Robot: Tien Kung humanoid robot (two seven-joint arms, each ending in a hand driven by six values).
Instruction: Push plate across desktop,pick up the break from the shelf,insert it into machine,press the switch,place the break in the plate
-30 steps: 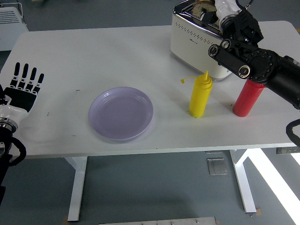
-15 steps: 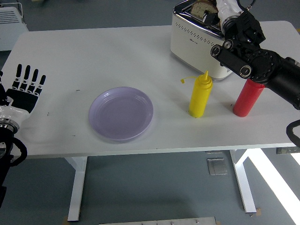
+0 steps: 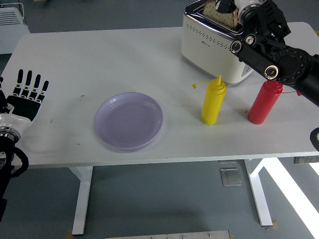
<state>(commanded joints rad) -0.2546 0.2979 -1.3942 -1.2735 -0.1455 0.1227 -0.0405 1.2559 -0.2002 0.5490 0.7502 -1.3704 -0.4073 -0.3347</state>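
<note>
A white toaster (image 3: 209,47) stands at the table's far right. A slice of bread (image 3: 215,10) sticks up out of its top slot, and my right hand (image 3: 231,6) is open beside the slice on the right, at the picture's top edge. The fingertips are partly cut off there. A pale lilac plate (image 3: 129,120) lies empty in the middle of the table, well left of the toaster. My left hand (image 3: 27,93) hovers at the table's left edge with its fingers spread, holding nothing.
A yellow squeeze bottle (image 3: 213,101) and a red squeeze bottle (image 3: 264,103) stand upright in front of the toaster, under my right forearm (image 3: 279,62). The table's near edge (image 3: 149,159) runs just below the plate.
My right hand has risen toward the picture's top, and the bread slice now sits released in the toaster. The left hand and the plate have stayed put.
</note>
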